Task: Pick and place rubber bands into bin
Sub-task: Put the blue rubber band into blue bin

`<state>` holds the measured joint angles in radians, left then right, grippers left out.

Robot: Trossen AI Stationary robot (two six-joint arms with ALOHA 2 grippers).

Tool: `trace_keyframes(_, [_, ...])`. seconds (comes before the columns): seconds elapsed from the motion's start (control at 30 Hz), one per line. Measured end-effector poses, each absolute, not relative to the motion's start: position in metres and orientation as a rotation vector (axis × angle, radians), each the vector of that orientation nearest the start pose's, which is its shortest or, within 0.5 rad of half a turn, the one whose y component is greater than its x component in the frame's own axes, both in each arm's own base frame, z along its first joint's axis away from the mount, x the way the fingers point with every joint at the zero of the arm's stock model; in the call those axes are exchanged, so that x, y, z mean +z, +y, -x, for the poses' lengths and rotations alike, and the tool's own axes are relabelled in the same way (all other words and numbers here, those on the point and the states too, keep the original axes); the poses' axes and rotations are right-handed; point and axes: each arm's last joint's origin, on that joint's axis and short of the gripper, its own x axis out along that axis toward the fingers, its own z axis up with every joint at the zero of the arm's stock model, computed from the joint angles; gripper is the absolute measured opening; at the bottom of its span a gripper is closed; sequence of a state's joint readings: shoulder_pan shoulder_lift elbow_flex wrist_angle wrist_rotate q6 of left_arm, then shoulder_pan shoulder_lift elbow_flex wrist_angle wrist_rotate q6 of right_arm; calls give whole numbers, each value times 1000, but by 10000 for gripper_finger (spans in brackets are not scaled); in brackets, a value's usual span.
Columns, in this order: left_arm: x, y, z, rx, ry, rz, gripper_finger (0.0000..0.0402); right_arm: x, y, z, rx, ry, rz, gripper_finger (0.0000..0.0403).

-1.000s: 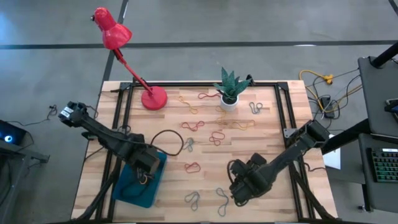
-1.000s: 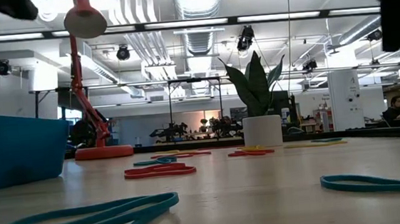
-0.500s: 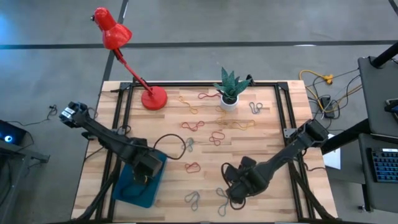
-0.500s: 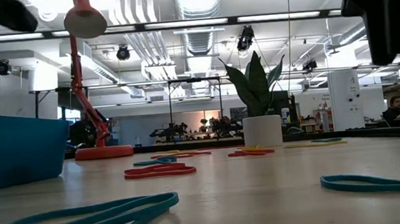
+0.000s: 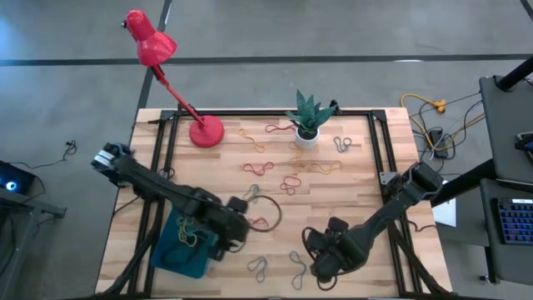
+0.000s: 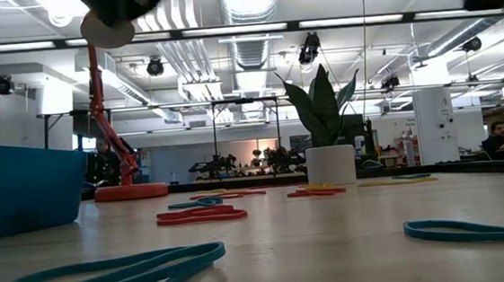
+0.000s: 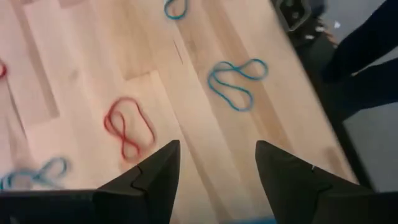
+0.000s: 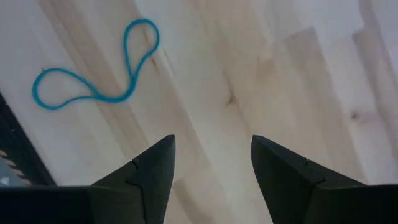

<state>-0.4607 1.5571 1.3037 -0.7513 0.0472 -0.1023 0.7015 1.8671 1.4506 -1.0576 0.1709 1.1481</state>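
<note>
Rubber bands lie scattered on the wooden table: a red one [image 5: 258, 223] and two grey-blue ones [image 5: 258, 267] [image 5: 297, 265] near the front, more by the plant. The teal bin [image 5: 171, 254] sits at the front left with a few bands [image 5: 188, 233] inside. My left gripper [image 5: 240, 236] is open and empty, just right of the bin; its wrist view [image 7: 217, 146] shows the red band [image 7: 129, 129] and a blue band [image 7: 236, 81] ahead. My right gripper [image 5: 319, 268] is open and empty above the front of the table [image 8: 212, 140], beside a blue band [image 8: 99, 68].
A red desk lamp [image 5: 206, 131] and a potted plant [image 5: 308, 125] stand at the back. A black cable loops [image 5: 271, 208] by the left arm. Black frame rails [image 5: 162, 150] run along the table's sides. The low view shows the bin's wall [image 6: 21, 186] at the left.
My left gripper has moved from over the bin toward the table's right edge and now stands beside the bin, near the red band. My right gripper has moved a little toward the table's near edge. The bands on the table have stayed where they were.
</note>
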Motion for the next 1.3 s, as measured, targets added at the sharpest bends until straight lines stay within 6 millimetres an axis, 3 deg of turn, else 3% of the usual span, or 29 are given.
trace_keyframes(0.17, [254,-148,-316,-511,1007,-99,193,216,239,-262,-401,1337,-384,198])
trace_keyframes(0.4, [226,-154,-337,-525,1020,-74,193,216,262,-239,-430,1367,-487,198])
trace_keyframes(0.6, [201,-159,-347,-372,1083,29,193,216,276,-221,-510,1354,-575,198])
trace_keyframes(0.77, [188,-171,-356,-256,1027,112,193,216,287,-206,-522,1348,-601,198])
trace_keyframes(1.1, [197,-188,-355,-274,991,128,193,215,294,-177,-473,1321,-363,198])
trace_keyframes(1.3, [225,-187,-347,-246,938,209,193,198,290,-193,-297,1211,-220,198])
